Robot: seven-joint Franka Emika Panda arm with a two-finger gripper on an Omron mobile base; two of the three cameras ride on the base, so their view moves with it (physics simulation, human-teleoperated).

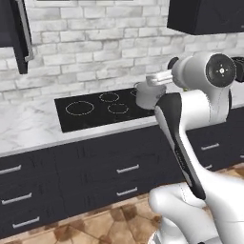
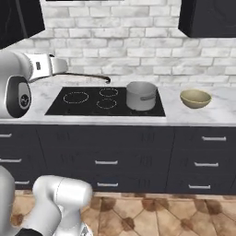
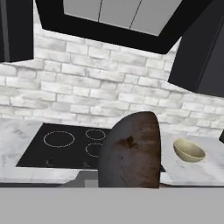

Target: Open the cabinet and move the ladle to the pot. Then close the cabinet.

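Observation:
My gripper (image 2: 62,70) hangs left of the stove and is shut on the ladle (image 2: 92,76), whose thin dark handle reaches right over the cooktop. Close in the hand view, the ladle's dark, rust-stained bowl (image 3: 130,151) hides the fingertips. The silver-grey pot (image 2: 141,95) stands on the right front burner, to the right of the ladle's end. My forearm half covers the pot (image 1: 144,96) in the left base view. The black wall cabinet (image 1: 13,28) up on the left has a door swung open, with its silver bar handle (image 1: 27,38) edge-on.
The black cooktop (image 2: 83,103) lies in the marble counter (image 2: 27,101). A tan bowl (image 2: 195,98) sits right of the pot. A second black wall cabinet (image 2: 207,18) hangs at the upper right. A dark hood (image 3: 118,26) is above the stove. Black drawers (image 2: 106,161) run below.

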